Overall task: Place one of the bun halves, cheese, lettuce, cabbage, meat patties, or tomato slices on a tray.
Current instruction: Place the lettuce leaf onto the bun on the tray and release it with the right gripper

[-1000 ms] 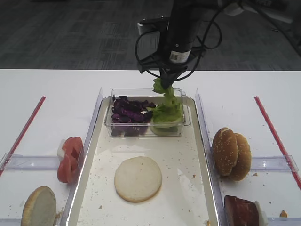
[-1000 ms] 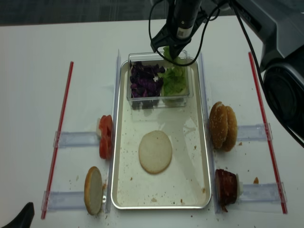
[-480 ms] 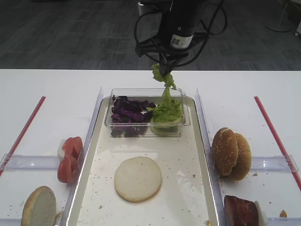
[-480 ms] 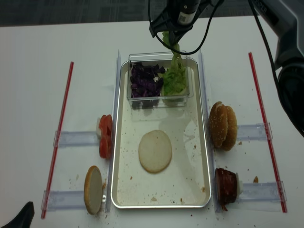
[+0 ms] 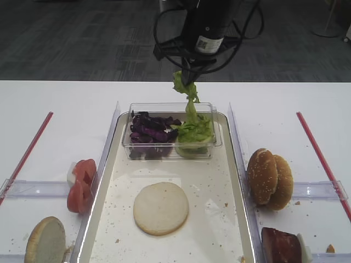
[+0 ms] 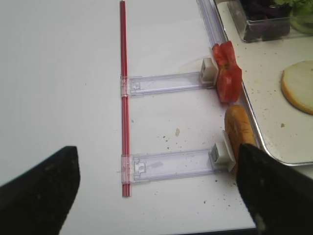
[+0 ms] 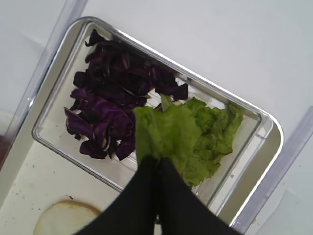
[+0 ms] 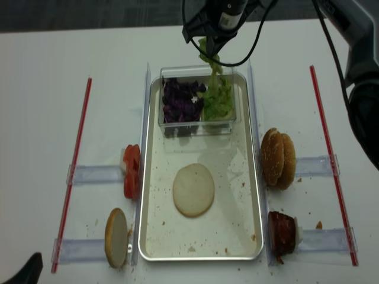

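The right end effector [image 5: 189,76], closed on the lettuce [image 5: 184,86] above the tub [image 5: 171,130] at the tray's [image 5: 107,208] 12 o'clock end, risked dropping it, since the trailing leaf seemed to touch the remaining pile.

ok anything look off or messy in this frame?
Mostly tidy. The lettuce held by the right gripper hangs in a long strip whose lower end trails into the clear tub, not clear of it. Crumbs speckle the tray floor around the bun half. Nothing spilled or damaged.
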`<action>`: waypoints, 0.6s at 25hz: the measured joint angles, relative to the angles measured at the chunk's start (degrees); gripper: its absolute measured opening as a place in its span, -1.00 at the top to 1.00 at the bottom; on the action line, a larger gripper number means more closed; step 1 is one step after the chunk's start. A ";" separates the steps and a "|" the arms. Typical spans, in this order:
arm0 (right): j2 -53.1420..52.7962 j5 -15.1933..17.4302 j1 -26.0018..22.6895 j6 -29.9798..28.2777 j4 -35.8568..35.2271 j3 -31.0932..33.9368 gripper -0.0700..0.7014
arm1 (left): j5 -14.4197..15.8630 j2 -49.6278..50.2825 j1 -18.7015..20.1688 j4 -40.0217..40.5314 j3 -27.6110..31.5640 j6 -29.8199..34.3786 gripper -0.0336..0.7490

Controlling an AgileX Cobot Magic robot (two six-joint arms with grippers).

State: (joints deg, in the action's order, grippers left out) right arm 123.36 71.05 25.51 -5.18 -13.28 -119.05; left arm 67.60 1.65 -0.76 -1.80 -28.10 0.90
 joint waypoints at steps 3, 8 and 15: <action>-1.92 0.00 0.00 0.78 -0.12 0.00 0.71 | 0.00 0.00 0.00 0.00 0.00 0.00 -0.61; -4.40 0.05 0.10 1.70 -1.25 0.36 0.71 | 0.00 0.00 0.00 0.00 0.00 0.00 -0.61; -7.75 0.14 4.10 1.84 -1.25 6.71 0.71 | 0.00 0.00 0.00 0.00 0.00 0.00 -0.61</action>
State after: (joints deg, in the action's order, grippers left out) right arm 115.62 71.20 29.61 -3.34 -14.53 -112.34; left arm 67.60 1.65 -0.76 -1.80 -28.10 0.90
